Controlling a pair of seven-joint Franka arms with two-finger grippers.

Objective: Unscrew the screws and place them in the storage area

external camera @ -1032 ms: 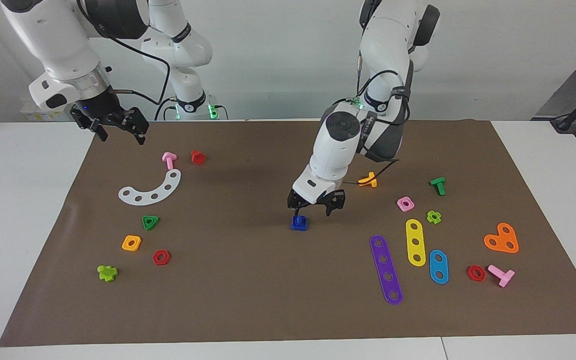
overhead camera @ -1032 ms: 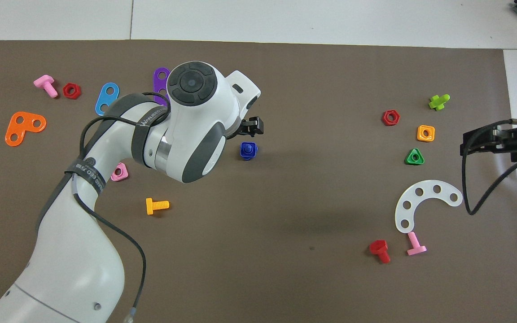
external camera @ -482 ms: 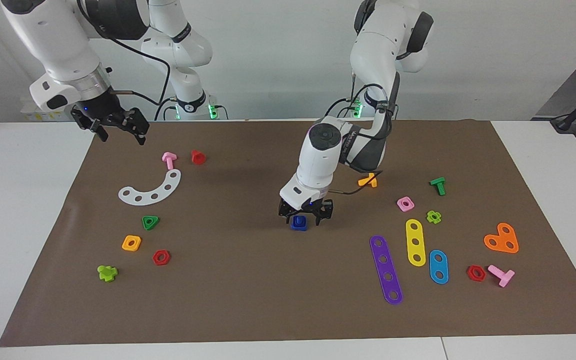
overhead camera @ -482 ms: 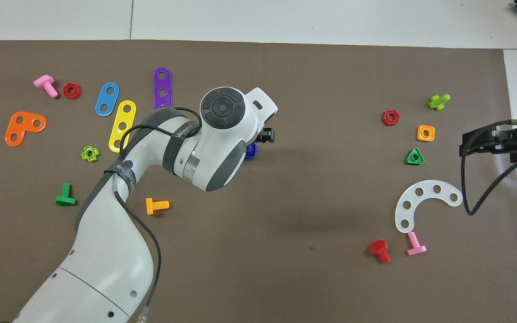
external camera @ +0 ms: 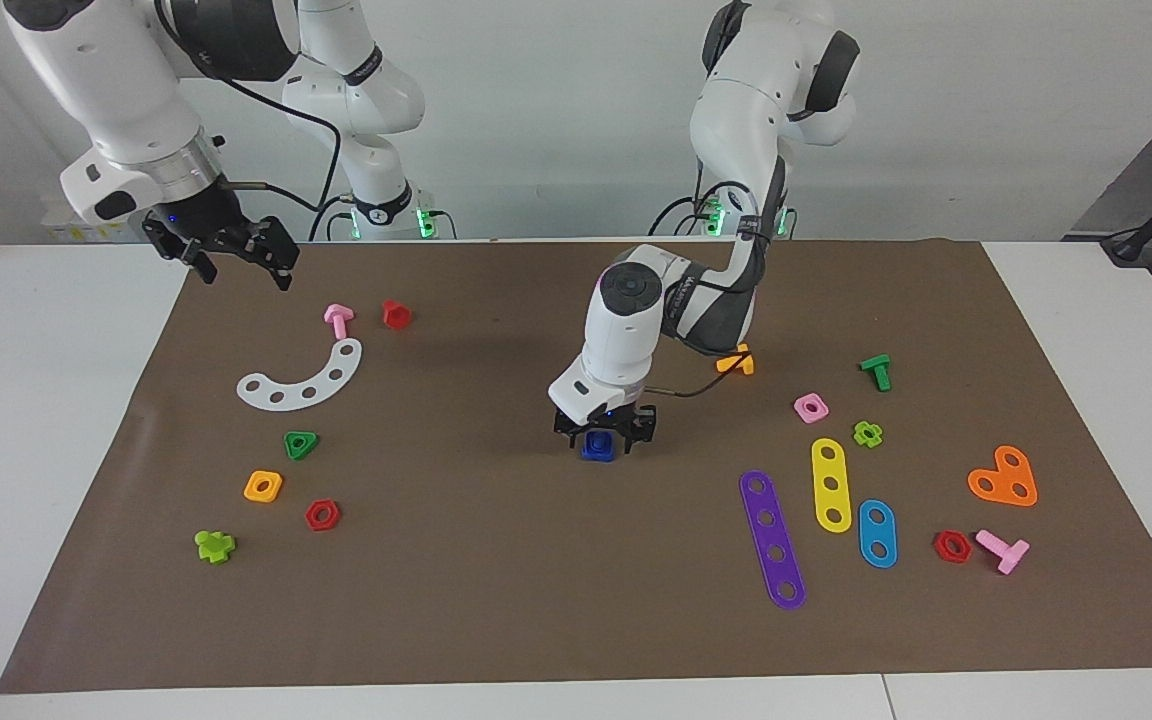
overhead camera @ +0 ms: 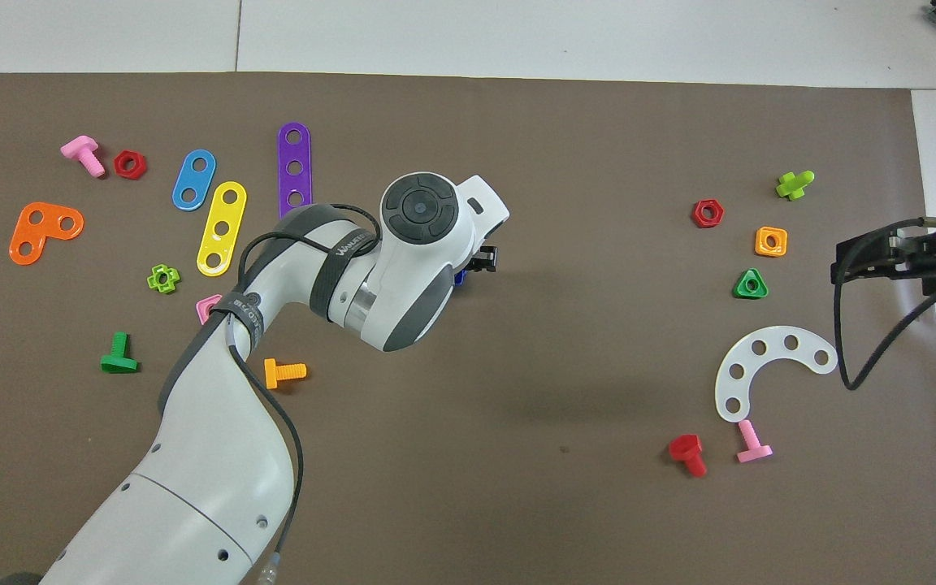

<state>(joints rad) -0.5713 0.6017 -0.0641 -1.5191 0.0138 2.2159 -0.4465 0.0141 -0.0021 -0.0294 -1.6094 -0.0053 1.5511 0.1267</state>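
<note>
The dark-blue bolt [external camera: 597, 445] stands in its dark-blue square nut at the middle of the brown mat. My left gripper [external camera: 604, 432] is down around it, open, one finger on each side and apart from it. In the overhead view the left wrist covers the bolt except for a blue sliver [overhead camera: 460, 278]. The storage area holds the white arc strip [external camera: 304, 378], the green triangle nut [external camera: 301, 444] and the orange square nut [external camera: 263, 486], toward the right arm's end. My right gripper [external camera: 236, 258] waits open in the air over the mat's edge there.
Purple [external camera: 772, 540], yellow [external camera: 831, 484] and blue [external camera: 877, 533] strips, an orange heart plate [external camera: 1004, 478] and loose bolts and nuts lie toward the left arm's end. An orange bolt [external camera: 737, 361] lies by the left arm. Pink [external camera: 338, 320] and red [external camera: 395, 314] bolts lie near the arc.
My left gripper has swung over the dark-blue bolt and come down around it, fingers still apart. The right arm has not moved.
</note>
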